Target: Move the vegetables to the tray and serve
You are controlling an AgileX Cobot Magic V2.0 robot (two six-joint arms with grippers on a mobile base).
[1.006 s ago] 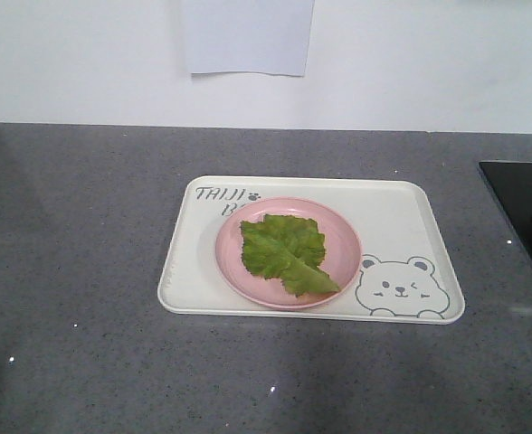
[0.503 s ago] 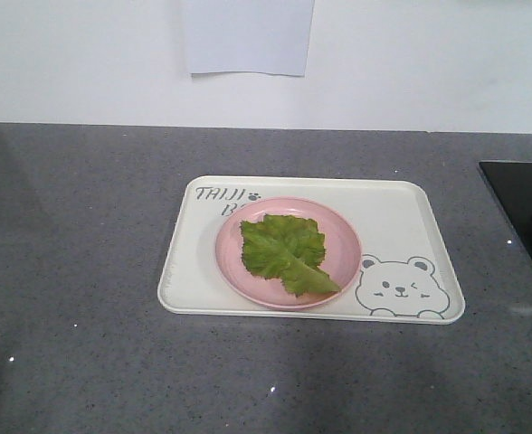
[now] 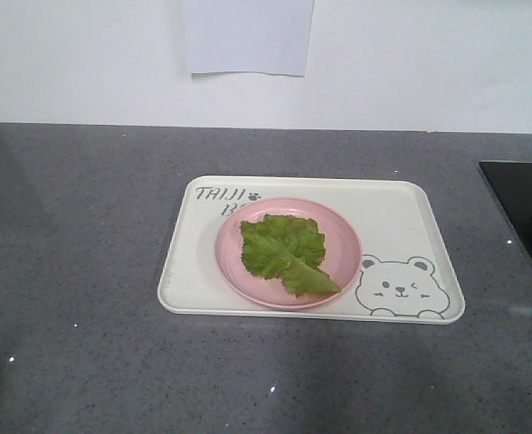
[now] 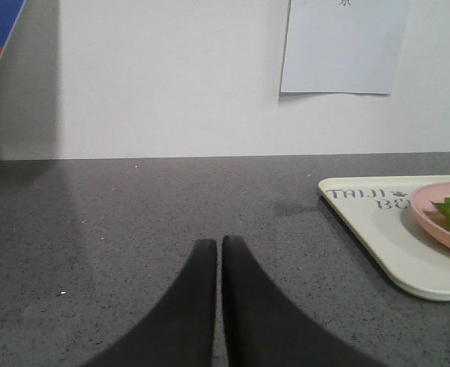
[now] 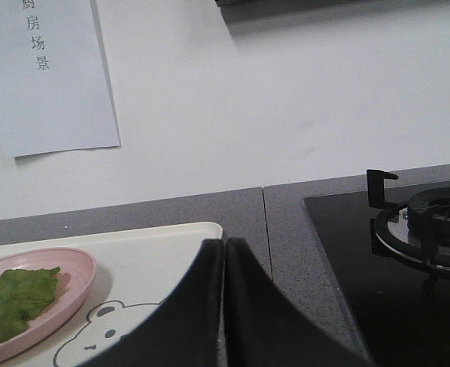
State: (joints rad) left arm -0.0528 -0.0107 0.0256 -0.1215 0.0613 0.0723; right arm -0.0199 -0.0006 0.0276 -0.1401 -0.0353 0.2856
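I see the lettuce leaf (image 3: 286,253) lying flat on the pink plate (image 3: 338,222), which sits a little left of centre on the cream tray (image 3: 402,212), covering part of the lettering at 11 o'clock and just beside the bear drawing (image 3: 398,287) at 4 o'clock. The tray's four edges lie clear on the grey bench (image 3: 85,226), with wide bare room toward 9 o'clock and 6 o'clock and a black hob (image 3: 528,203) near at 3 o'clock. My left gripper (image 4: 219,248) is held level well above bench height, back from the tray, its fingers pressed together on nothing, and my right gripper (image 5: 224,248) is held at a like height, short of the tray, with fingers likewise closed and empty.
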